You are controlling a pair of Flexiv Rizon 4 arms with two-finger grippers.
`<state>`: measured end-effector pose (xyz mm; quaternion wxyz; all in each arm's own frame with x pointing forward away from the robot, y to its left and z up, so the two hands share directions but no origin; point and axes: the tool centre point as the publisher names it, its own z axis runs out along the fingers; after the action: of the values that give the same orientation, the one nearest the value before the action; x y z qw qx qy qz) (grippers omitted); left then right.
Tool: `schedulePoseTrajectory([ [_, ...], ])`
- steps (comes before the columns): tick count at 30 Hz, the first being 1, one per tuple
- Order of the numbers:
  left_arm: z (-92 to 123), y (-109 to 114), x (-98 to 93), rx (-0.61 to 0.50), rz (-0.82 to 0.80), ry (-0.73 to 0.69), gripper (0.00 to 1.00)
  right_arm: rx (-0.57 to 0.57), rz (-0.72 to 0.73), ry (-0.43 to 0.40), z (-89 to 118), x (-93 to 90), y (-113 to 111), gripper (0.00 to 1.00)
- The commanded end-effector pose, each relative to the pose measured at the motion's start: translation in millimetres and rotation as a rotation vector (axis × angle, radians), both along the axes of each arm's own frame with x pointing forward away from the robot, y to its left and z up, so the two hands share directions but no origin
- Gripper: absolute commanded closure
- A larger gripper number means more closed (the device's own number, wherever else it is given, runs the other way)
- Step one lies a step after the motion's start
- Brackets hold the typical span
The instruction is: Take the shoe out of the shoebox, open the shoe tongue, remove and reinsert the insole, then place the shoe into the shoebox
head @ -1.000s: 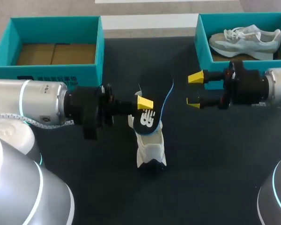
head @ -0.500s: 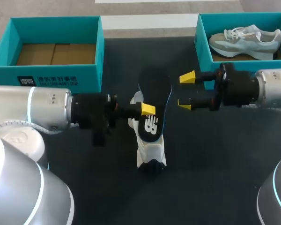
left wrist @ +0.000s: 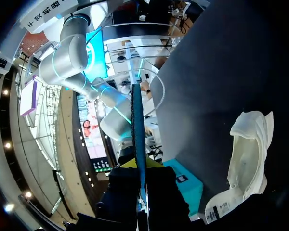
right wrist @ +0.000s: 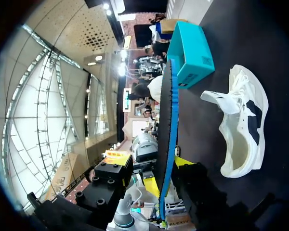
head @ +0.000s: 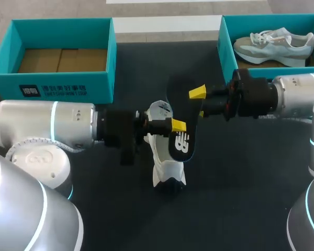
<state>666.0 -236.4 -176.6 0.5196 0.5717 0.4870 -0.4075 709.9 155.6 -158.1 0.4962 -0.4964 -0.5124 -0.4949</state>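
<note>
Head view first: holding the black, blue-edged insole up over the middle of the table, with the left gripper clamped on it about halfway along, 1 yellow tip pressed to its upper face. Have its long axis running far to near, leaning a little to the right at the near end, printed end toward the near edge and broader end toward the far edge. Have the right gripper at the insole's far half; cannot tell whether closed on it or merely around it. See the white shoe on the table just below and left of the insole, long axis also far to near, loose tongue end toward the far edge, black-patched end toward the near edge. Note 2 teal boxes at the far edge: left shoebox with cardboard on its floor, right shoebox with a grey shoe lying in it, long axis left to right. Left wrist view: meet the insole edge-on, running straight out from between the closed-in fingers of the left gripper, with the shoe well off to one side, opening showing. Right wrist view: find the insole edge-on too, standing up through the right gripper, blue edge toward the camera, shoe beside it on the table and apart from it.
</note>
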Motion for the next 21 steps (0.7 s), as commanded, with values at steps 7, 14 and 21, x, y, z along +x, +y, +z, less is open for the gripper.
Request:
schedulePoseTrajectory([
  [7,-3,-18,4.6,0.001,0.003,-0.003,1.00,0.008,-0.006,0.017,-7,-1.0,7,0.64],
  [14,-8,-10,-0.5,0.013,0.007,0.022,1.00,-0.007,-0.015,0.031,-11,2.1,5,1.00],
  [21,-10,-7,-5.4,0.022,0.024,0.079,0.30,-0.003,-0.004,0.036,-16,8.2,6,1.00],
])
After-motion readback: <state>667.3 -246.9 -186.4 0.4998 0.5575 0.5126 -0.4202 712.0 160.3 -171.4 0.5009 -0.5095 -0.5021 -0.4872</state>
